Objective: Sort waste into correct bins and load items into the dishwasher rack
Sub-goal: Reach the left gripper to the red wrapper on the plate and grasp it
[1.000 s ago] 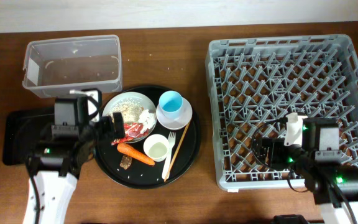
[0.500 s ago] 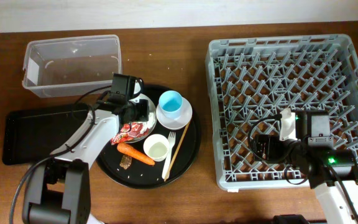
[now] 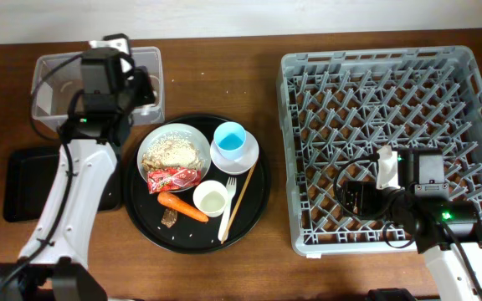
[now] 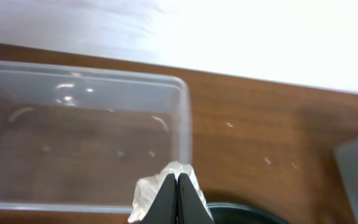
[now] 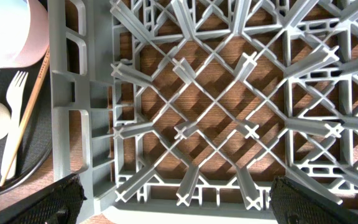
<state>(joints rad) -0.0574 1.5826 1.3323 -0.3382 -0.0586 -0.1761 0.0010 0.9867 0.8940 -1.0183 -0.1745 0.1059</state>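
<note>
My left gripper [image 4: 178,176] is shut on the crumpled white tissue [image 4: 146,196] and hangs over the near right corner of the clear tub [image 4: 185,124]; overhead it is at the tub's [image 3: 57,58] right end. On the round tray remain the grey plate-bowl with food scraps [image 3: 172,146], red wrapper [image 3: 172,177], carrot [image 3: 182,206], brown morsel [image 3: 169,217], blue cup [image 3: 230,136] in the white bowl [image 3: 249,155], cream cup [image 3: 211,199], fork [image 3: 228,209] and chopsticks [image 3: 237,201]. My right gripper [image 5: 182,202] stands open and empty above the dishwasher rack's [image 3: 392,134] front left part.
The shallow black tray bin [image 3: 23,184] lies left of the round black tray [image 3: 253,209], partly under my left arm. The rack's left wall [image 5: 64,124] separates my right gripper from the fork [image 5: 11,124] and chopsticks [image 5: 30,106].
My left gripper shut on the tissue at the plate-bowl and carried it back and left to the clear tub. The right arm shifted slightly, then held still.
</note>
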